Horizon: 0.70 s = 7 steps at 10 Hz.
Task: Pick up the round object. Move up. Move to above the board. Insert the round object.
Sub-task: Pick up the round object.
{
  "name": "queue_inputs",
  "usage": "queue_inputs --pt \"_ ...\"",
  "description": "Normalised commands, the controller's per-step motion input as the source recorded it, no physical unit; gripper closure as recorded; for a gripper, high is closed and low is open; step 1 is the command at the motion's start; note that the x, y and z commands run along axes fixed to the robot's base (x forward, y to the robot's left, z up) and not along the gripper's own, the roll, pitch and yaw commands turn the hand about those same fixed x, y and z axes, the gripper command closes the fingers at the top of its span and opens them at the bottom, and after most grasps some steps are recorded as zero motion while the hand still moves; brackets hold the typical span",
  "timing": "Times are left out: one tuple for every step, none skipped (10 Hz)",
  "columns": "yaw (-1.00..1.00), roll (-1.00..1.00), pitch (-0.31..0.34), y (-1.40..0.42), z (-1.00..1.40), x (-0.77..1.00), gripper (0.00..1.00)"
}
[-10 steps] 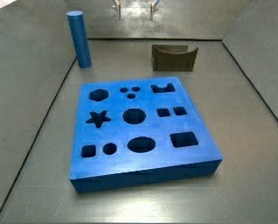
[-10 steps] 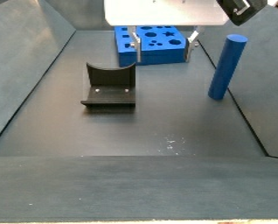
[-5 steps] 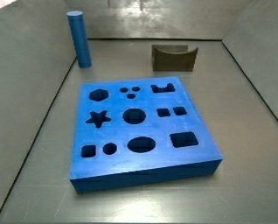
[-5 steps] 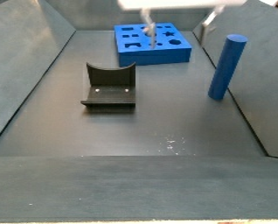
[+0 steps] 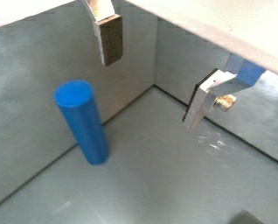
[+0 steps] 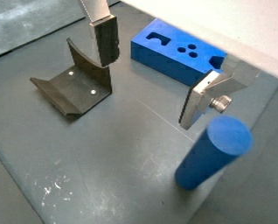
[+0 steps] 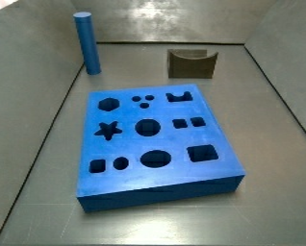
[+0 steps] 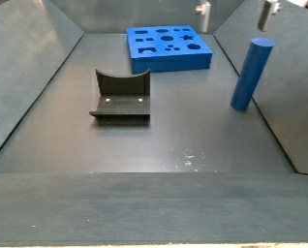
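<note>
Peg [image 5: 82,120]: slim matte blue cylinder, upright on the floor, free, below the open claw [image 5: 159,74] and off to one side, not between the fingers. Board [image 7: 155,140]: thick blue slab with dark shaped holes, flat, all holes empty, apart from the peg, beyond the claw [image 6: 153,77] in a wrist view.

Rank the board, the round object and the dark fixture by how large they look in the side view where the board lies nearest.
1. the board
2. the round object
3. the fixture, similar to the peg and about as far away, so unsure.
The gripper is out of this view.
</note>
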Motion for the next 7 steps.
queue_inputs --pt "0.0 0.09 -0.36 -0.16 -0.75 -1.0 0.0" --pt "-0.07 0.15 -0.269 -0.11 -0.55 -1.0 0.0" --pt "-0.08 0.05 -0.111 -0.03 0.0 -0.33 0.0" --pt "0.0 0.0 0.02 0.0 0.0 0.0 0.0" --pt "0.0 -0.19 0.0 0.16 0.27 -0.15 0.0" --pt "0.0 0.0 0.0 0.0 1.0 -0.18 0.0" --pt "0.04 0.19 0.0 -0.15 0.46 -0.01 0.0"
